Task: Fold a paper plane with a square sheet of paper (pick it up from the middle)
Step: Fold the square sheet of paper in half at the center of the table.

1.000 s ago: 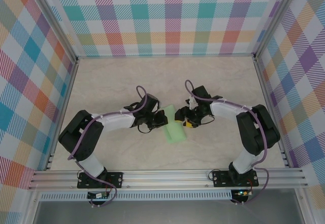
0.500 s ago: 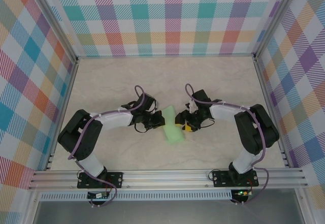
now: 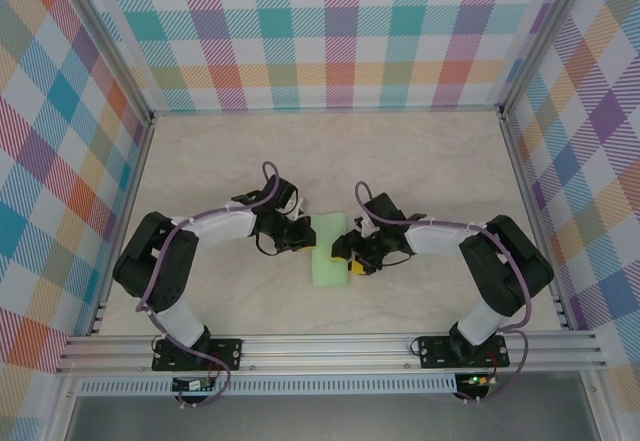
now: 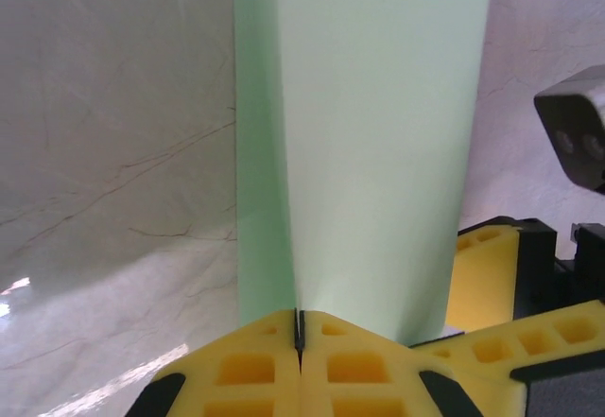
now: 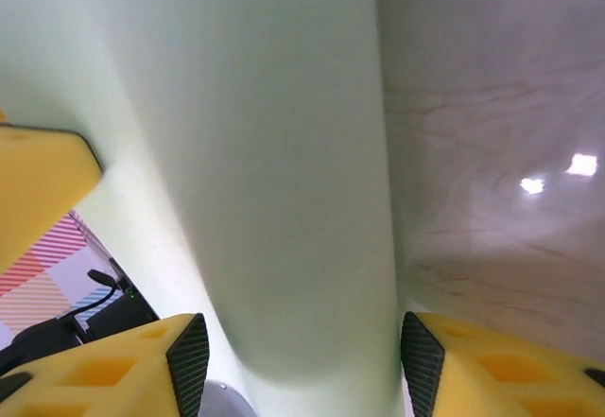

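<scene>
The square sheet of paper (image 3: 327, 258) is pale green and bent over into a rounded fold between my two grippers at the table's middle. My left gripper (image 4: 300, 327) is shut on the sheet's left edge, and the paper (image 4: 378, 133) rises away from its yellow fingertips. My right gripper (image 5: 302, 351) is open, its two black pads flanking the curved bend of the paper (image 5: 274, 152), close against both sides. From above, the left gripper (image 3: 305, 236) meets the sheet from the left and the right gripper (image 3: 346, 254) from the right.
The marble-patterned tabletop (image 3: 430, 161) stretches behind and to both sides. Checked walls enclose it, and an aluminium rail (image 3: 330, 346) runs along the near edge. A yellow finger (image 4: 484, 275) of the right gripper sits beside the sheet in the left wrist view.
Both grippers and the sheet have shifted a little to the left. The right gripper's jaws have narrowed slightly around the bend. The left gripper has stayed shut on the paper.
</scene>
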You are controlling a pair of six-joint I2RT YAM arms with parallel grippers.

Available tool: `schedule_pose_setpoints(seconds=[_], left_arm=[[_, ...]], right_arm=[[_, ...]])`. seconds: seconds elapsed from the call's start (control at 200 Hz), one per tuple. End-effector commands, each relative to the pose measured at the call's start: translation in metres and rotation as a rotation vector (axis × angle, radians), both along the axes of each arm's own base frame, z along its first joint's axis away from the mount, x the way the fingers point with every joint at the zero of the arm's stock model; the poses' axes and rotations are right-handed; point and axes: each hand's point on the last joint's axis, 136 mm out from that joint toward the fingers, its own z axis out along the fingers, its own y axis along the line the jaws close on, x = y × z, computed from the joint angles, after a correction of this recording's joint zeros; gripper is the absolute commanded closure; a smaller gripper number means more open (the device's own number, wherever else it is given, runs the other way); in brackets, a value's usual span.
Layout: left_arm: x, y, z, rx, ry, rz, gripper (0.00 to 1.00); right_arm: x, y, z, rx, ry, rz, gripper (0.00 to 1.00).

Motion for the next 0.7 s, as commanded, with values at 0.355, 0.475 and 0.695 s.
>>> schedule_pose_setpoints(seconds=[0.355, 0.475, 0.695], left_arm=[[-0.002, -0.008, -0.003, -0.088, 0.061, -0.088, 0.97], [0.001, -0.010, -0.001, -0.095, 0.051, -0.089, 0.96], [0.005, -0.011, -0.001, -0.091, 0.038, -0.085, 0.95]], right_arm=[[0.024, -0.014, 0.012, -0.108, -0.087, -0.006, 0.34], [0.029, -0.012, 0.007, -0.136, -0.072, 0.008, 0.36], [0.031, -0.012, 0.001, -0.146, -0.062, 0.005, 0.40]])
